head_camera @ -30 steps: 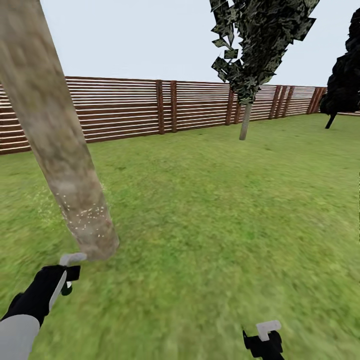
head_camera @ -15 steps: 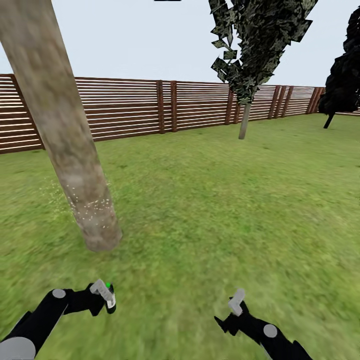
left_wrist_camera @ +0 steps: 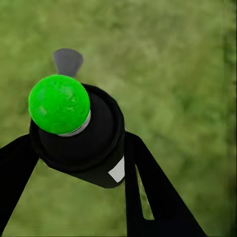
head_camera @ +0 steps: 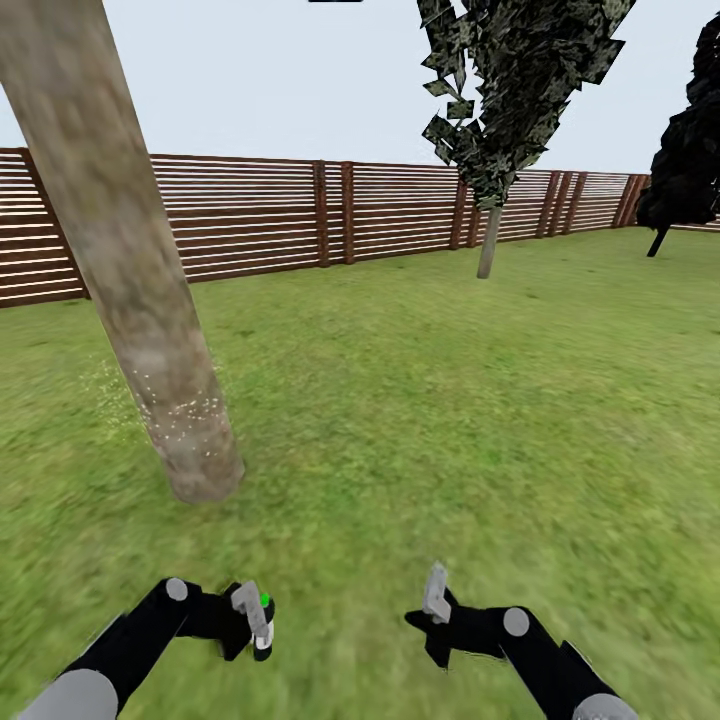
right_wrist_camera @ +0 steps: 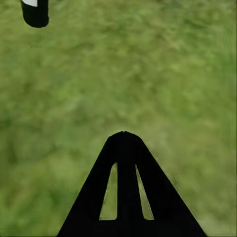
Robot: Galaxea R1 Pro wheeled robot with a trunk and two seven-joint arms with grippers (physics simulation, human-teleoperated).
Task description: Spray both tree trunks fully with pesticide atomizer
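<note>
My left gripper (head_camera: 254, 624) hangs low over the grass, shut on the pesticide atomizer (head_camera: 262, 612), a dark cylinder whose cap dot glows green. In the left wrist view the atomizer (left_wrist_camera: 81, 140) sits between the black fingers (left_wrist_camera: 148, 187). It is held a short way back from the near tree trunk (head_camera: 150, 330), a thick pale leaning column with white specks low down (head_camera: 178, 412). The second tree (head_camera: 489, 240) stands far off by the fence. My right gripper (head_camera: 435, 598) is shut on nothing, fingers (right_wrist_camera: 123, 148) pressed together above the grass.
A brown slat fence (head_camera: 330, 210) bounds the lawn (head_camera: 450, 400) at the back. A dark cypress-like tree (head_camera: 688, 150) stands at the far right. In the right wrist view a black cylinder end with a white patch (right_wrist_camera: 34, 12) hangs nearby.
The left gripper has drawn back from the trunk's base and swung inward with the atomizer, whose dot now shows green. The right gripper has risen and moved inward. The view shifted slightly.
</note>
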